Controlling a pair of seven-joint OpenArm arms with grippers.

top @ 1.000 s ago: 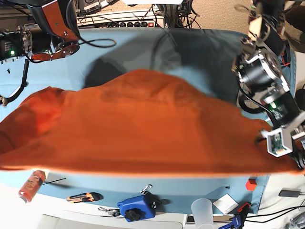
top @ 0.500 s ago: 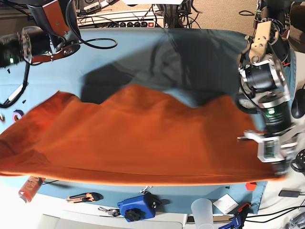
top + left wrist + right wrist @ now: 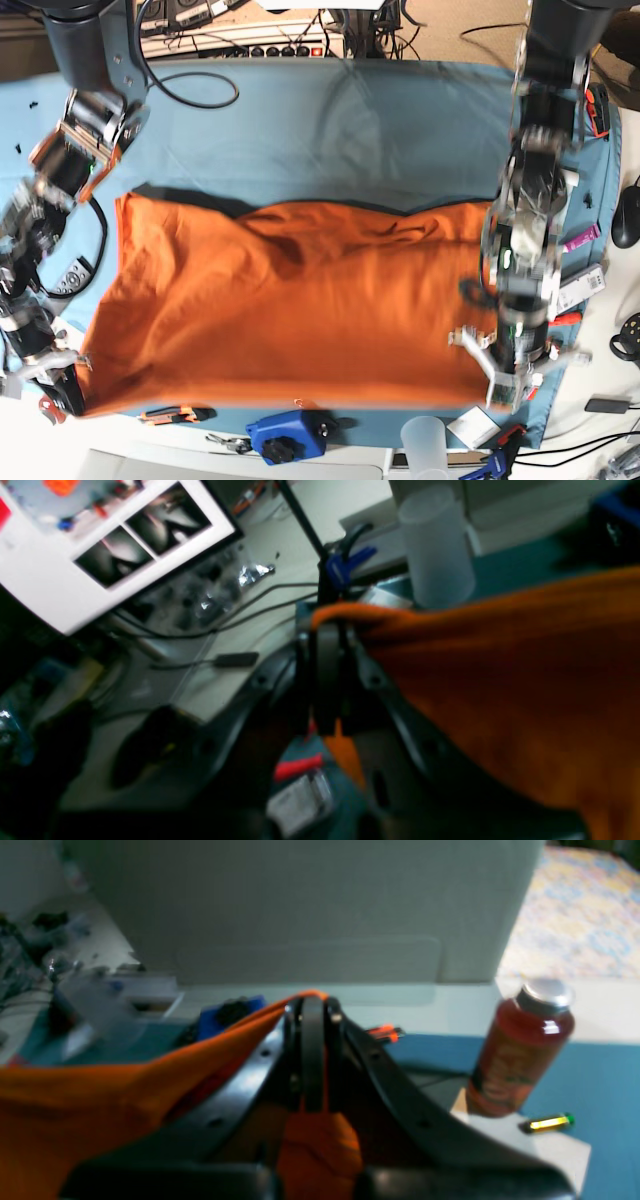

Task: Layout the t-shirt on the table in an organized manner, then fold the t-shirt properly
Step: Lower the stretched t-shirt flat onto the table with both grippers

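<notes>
1. Pinching the shirt [image 3: 290,300] at its two near corners, your grippers are still well above the table's [image 3: 330,120] front edge.
2. Your left gripper [image 3: 327,680] has its jaws pressed together on an orange corner; a frosted cup [image 3: 435,547] stands just beyond it.
3. Your right gripper [image 3: 312,1060] likewise clamps a fold of orange fabric, with a red bottle [image 3: 520,1055] near on the blue cloth.
4. You can see the shirt spread wide across the table's near half, its far edge wrinkled, its near hem close to a blue tool [image 3: 290,435].
</notes>
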